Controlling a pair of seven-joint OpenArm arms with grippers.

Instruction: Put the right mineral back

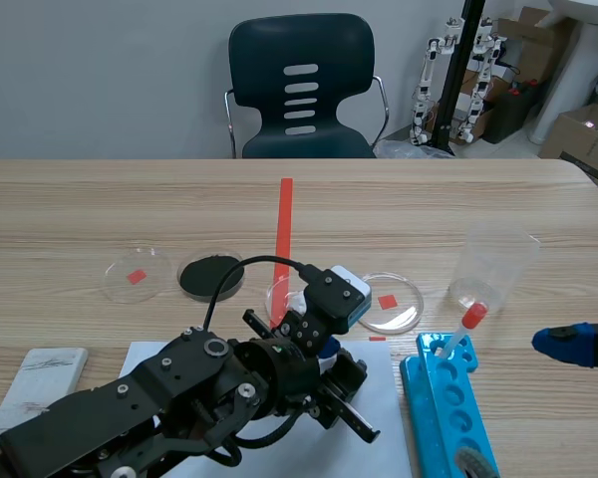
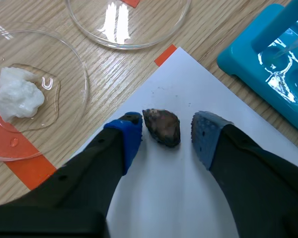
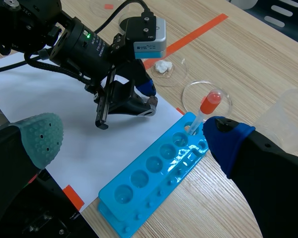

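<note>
A dark brown mineral [image 2: 162, 129] lies on the white paper sheet [image 2: 188, 193]. My left gripper [image 2: 165, 123] is lowered over it and open, one blue pad close on each side, with a clear gap at the far pad. A white mineral [image 2: 17, 94] sits in a clear petri dish [image 2: 82, 82] beside the sheet. In the scene view the left gripper [image 1: 331, 360] hangs over the paper [image 1: 384, 403], hiding the dark mineral. My right gripper [image 3: 131, 133] is open and holds nothing, off to the right [image 1: 566, 344] near the rack.
A blue tube rack [image 1: 448, 423] holds a red-capped tube [image 1: 471, 317]. A clear cup [image 1: 493, 261] stands behind it. An empty dish [image 1: 391, 302], a black dish [image 1: 211, 276] and another clear dish [image 1: 137, 271] line the middle. A grey slab [image 1: 40, 373] lies at the left.
</note>
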